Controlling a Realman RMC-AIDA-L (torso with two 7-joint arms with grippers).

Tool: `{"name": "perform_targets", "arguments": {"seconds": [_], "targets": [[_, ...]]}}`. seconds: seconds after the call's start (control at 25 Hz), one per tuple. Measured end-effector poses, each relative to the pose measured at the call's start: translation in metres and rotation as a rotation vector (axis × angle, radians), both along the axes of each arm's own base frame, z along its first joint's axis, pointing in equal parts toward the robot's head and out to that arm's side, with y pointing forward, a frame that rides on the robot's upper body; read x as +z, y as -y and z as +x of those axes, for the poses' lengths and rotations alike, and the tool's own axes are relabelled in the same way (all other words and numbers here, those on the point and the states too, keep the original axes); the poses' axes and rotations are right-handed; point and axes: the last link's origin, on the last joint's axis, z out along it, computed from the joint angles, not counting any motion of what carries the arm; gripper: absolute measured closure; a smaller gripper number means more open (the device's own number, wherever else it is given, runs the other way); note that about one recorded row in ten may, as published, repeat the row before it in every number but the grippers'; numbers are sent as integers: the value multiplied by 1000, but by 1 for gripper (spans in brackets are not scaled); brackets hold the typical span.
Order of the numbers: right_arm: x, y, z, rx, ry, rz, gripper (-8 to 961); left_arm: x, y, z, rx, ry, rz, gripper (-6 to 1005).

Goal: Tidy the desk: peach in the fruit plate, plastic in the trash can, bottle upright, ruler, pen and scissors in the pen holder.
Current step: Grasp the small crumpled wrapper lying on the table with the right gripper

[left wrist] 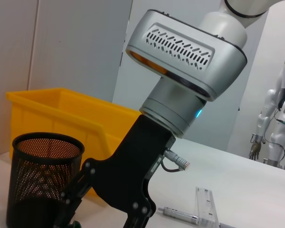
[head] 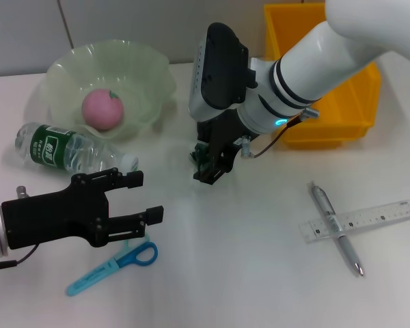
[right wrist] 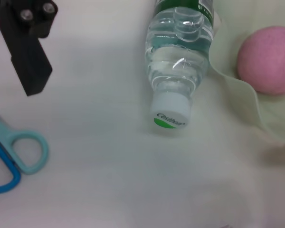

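Peach is seen in plate | bottle beside plate lies flat | scissors, pen, ruler left out | left gripper spread near bottle | right gripper fingers: open

The peach (pink, round) sits inside the pale green fruit plate with its wavy rim, at the desk's far left. Just in front of the plate, a clear plastic bottle with a green label lies on its side, its white cap pointing toward the desk's middle. Nearer the robot, blue scissors lie flat with blades closed. At the right, a silver pen crosses a clear ruler, the 2 forming an X. A black mesh pen holder stands upright before the yellow bin.
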Motion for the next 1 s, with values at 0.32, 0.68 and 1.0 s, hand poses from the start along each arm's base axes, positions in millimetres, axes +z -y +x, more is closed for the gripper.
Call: {"name": "perform_targets", "arguments": {"seconds": [0.32,0.68,1.0], "targets": [[-1,-1,4,-7,3,10,190,3,-1,1,-5,7,4,218],[-3,0,6,-14,-13,8,198,4,-1,1,-7,9,4,218],[-6,0,8,-22,-25,18,205,5,0,0,-5,15,6,218]]}}
